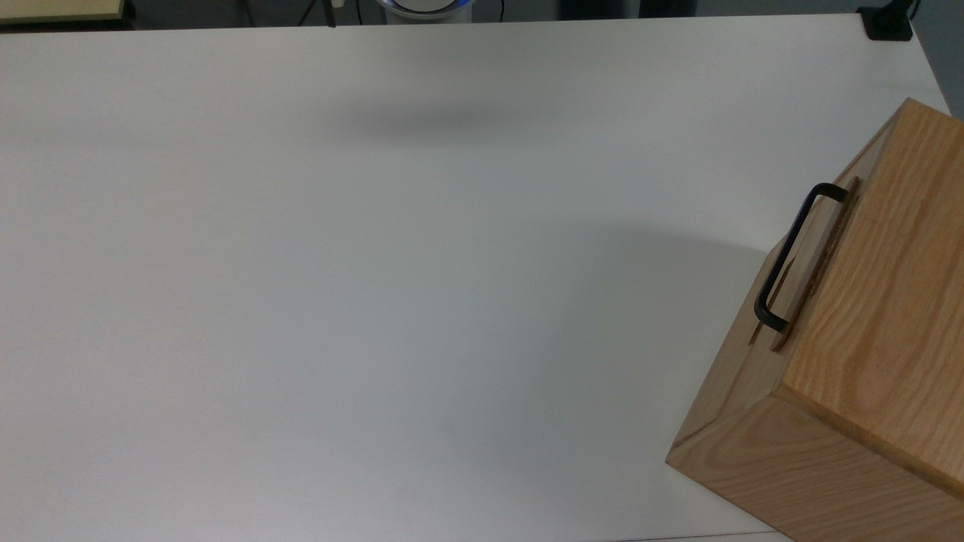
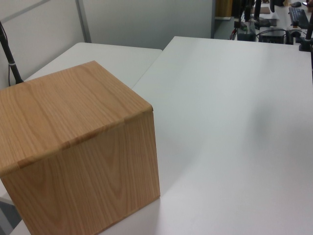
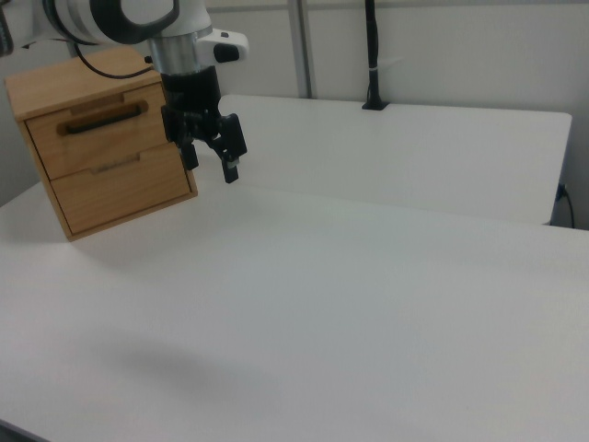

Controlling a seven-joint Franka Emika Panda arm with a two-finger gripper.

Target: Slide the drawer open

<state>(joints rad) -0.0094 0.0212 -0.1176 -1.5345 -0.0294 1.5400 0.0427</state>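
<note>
We see the end effector (image 3: 213,160) spread, empty, hanging at three o'clock of the closed drawer (image 3: 99,133).

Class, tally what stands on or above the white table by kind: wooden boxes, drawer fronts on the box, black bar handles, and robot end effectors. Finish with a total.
Wooden box: 1
Drawer fronts: 2, upper, lower
Black bar handle: 1
End effector: 1
Total: 5

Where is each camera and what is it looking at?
Top view: overhead, looking down at the table; box and drawer handle at the top view's right.
Left view: behind the box, facing across the table.
Right view: facing the drawer; arm and gripper beside it.
All share the box.
</note>
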